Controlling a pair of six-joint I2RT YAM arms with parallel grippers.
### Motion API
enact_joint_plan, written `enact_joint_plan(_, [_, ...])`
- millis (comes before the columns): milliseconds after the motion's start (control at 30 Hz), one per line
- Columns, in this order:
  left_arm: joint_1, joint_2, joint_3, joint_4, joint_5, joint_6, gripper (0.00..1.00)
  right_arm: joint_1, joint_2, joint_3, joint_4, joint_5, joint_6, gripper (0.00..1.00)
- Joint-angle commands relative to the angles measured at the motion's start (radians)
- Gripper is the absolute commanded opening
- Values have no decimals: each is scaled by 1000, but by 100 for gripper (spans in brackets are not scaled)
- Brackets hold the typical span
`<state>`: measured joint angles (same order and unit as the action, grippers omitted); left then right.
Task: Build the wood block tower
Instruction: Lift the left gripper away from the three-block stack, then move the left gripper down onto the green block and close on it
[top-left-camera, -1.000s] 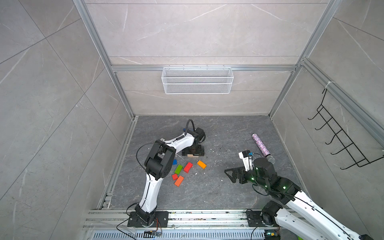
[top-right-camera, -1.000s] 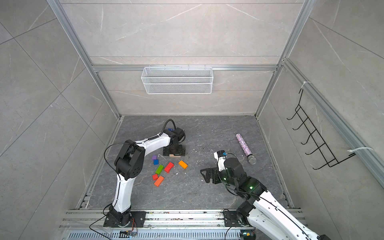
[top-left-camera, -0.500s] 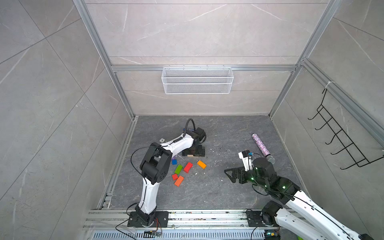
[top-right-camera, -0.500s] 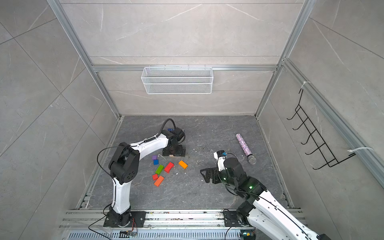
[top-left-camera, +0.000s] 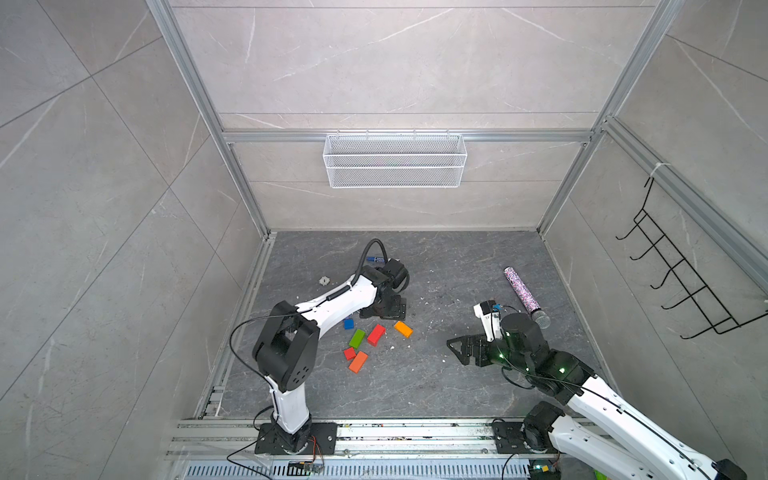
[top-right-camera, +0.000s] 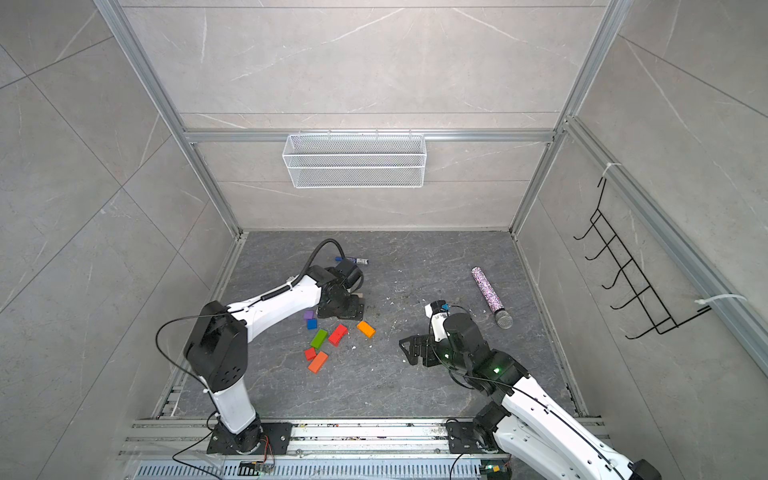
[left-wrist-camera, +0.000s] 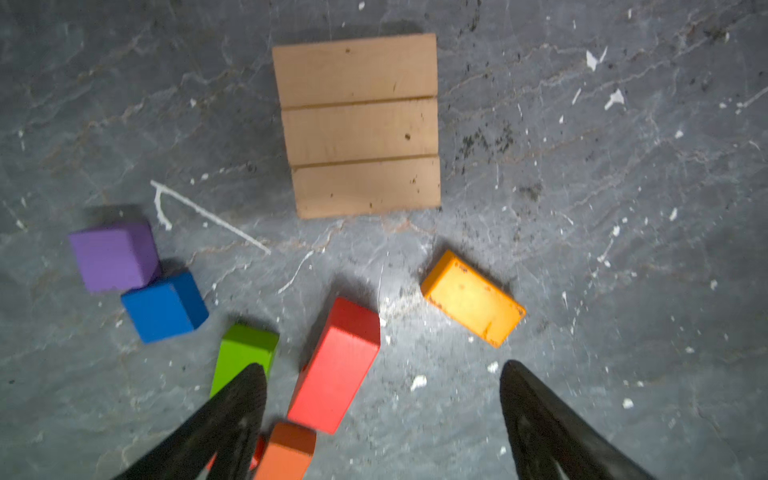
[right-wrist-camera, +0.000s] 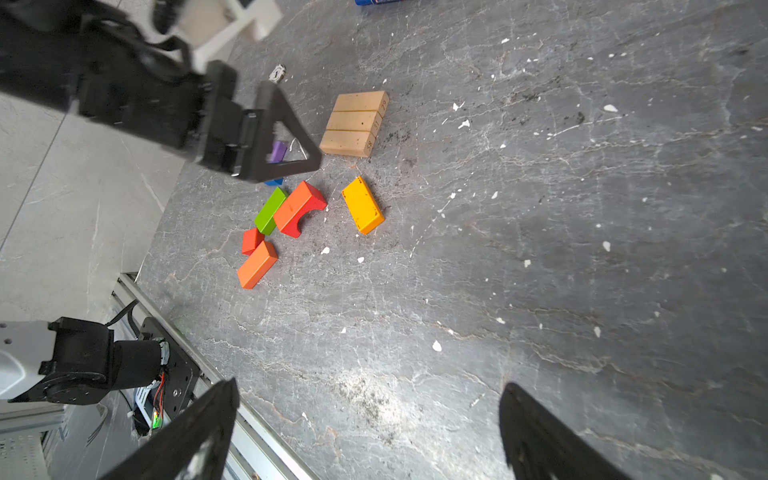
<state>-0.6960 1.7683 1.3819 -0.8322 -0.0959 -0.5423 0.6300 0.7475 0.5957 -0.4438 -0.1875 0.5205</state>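
Left arm over the scattered wood blocks (top-left-camera: 376, 334): my left tool (left-wrist-camera: 382, 365) hangs low above the grey stone surface (right-wrist-camera: 540, 249), jaws spread wide and gripping nothing. In its wrist view, the two dark fingers (left-wrist-camera: 232, 415) stand either side of the near end of a red oblong (left-wrist-camera: 336, 365). Three tan oblongs (left-wrist-camera: 357, 124) lie flush, long side to long side, as one flat square just beyond the coloured pieces. A purple cube (left-wrist-camera: 114, 255) and a blue cube (left-wrist-camera: 164, 305) touch at a corner off to one side. A green oblong (left-wrist-camera: 245, 353) sits just beside the red one, whose flank shows an arched cut in the right wrist view. A yellow-orange block (left-wrist-camera: 471, 297) lies apart on the other side. Nearer the arm bases, a small red cube (right-wrist-camera: 251, 240) rests close against an orange oblong (right-wrist-camera: 257, 264). Every block lies directly on the surface. My right tool (right-wrist-camera: 370, 384) is held well apart from the blocks, on the right in both top views, jaws equally wide and empty. A glittery microphone (top-left-camera: 521, 293) lies beyond it, and a blue marker (top-right-camera: 353, 260) lies behind my left wrist
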Motion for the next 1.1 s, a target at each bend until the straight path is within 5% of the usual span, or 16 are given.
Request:
enact_joint_plan(0, [1, -90, -53, -20, -5, 32, 89, 5, 27, 40, 30, -9, -7, 99])
enact_joint_plan(467, [166, -246, -348, 139, 69, 36, 79, 8, 98, 66, 51, -25, 11, 99])
enact_joint_plan(1067, [209, -130, -386, 195, 80, 92, 66, 16, 99, 49, 74, -11, 43, 99])
